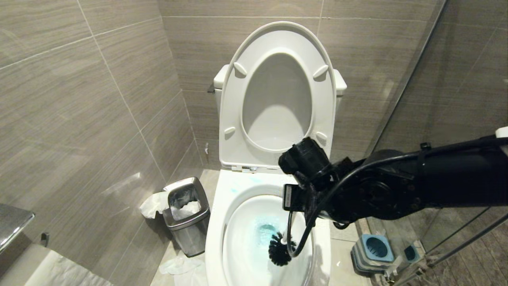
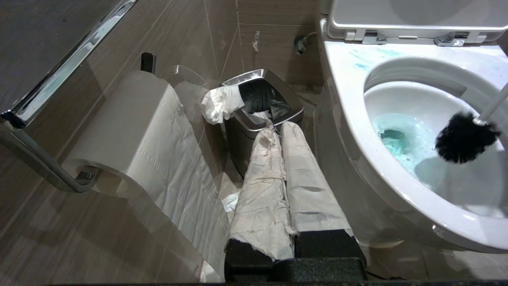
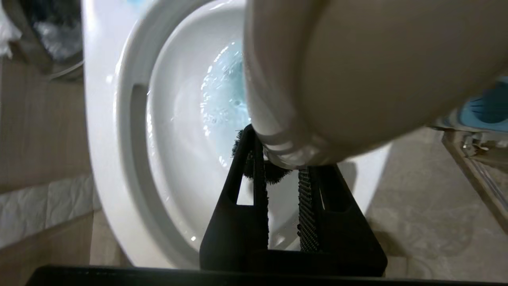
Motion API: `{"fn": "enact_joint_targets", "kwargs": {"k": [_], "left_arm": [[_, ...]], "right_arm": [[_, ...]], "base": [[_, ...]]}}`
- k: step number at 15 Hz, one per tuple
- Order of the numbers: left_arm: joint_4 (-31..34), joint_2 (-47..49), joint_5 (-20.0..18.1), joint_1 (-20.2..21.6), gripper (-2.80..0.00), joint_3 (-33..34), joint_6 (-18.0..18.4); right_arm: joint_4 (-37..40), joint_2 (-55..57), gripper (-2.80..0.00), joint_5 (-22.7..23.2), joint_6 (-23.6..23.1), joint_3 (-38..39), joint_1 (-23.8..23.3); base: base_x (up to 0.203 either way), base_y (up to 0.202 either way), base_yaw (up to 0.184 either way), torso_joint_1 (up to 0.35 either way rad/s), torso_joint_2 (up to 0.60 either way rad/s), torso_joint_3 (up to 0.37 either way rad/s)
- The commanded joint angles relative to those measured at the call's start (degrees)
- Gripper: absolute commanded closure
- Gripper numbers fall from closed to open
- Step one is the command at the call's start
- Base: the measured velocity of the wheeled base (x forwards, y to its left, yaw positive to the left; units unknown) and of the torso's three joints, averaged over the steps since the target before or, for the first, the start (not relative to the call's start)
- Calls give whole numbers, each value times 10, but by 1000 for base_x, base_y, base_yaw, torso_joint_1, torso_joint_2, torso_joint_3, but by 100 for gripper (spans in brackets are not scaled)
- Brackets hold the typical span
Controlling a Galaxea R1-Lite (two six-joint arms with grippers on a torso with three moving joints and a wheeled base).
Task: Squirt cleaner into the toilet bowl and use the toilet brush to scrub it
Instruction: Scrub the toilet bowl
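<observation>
One arm works: the right gripper (image 3: 282, 174) clamps the toilet brush (image 1: 281, 249), angling its bristles into cleaner (image 1: 265, 230) inside the toilet bowl (image 1: 216, 238). The left gripper (image 2: 282, 131), fingers pressed together, idles beside the waste bin (image 2: 242, 131).

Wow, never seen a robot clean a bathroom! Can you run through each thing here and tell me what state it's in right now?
toilet bowl: seat and lid raised, blue-tinted water inside.
cleaner: already squirted, pooled pale blue in the water.
toilet brush: black head down inside the bowl.
right gripper: shut on the toilet brush.
left gripper: shut, idle beside the toilet.
waste bin: open, paper spilling over its rim.
brush holder: empty.
</observation>
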Motion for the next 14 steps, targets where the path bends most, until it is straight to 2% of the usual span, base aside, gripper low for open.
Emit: {"fn": "enact_joint_targets", "kwargs": {"k": [1, 4, 8, 11, 14], "left_arm": [[1, 0, 1, 0, 0, 1, 0], [2, 0, 1, 0, 0, 1, 0], [2, 0, 0, 0, 0, 1, 3], [2, 0, 0, 0, 0, 1, 3], [2, 0, 0, 0, 0, 1, 2]], "right_arm": [[-16, -15, 0, -1, -16, -1, -43], [-83, 24, 0, -2, -62, -22, -75], [-89, 104, 0, -2, -67, -135, -76], [-70, 150, 0, 0, -66, -192, -47], [-67, 170, 0, 0, -58, -206, -14]], "base": [[0, 0, 0, 0, 0, 0], [0, 0, 0, 0, 0, 0], [0, 0, 0, 0, 0, 0], [0, 0, 0, 0, 0, 0], [0, 0, 0, 0, 0, 0]]}}
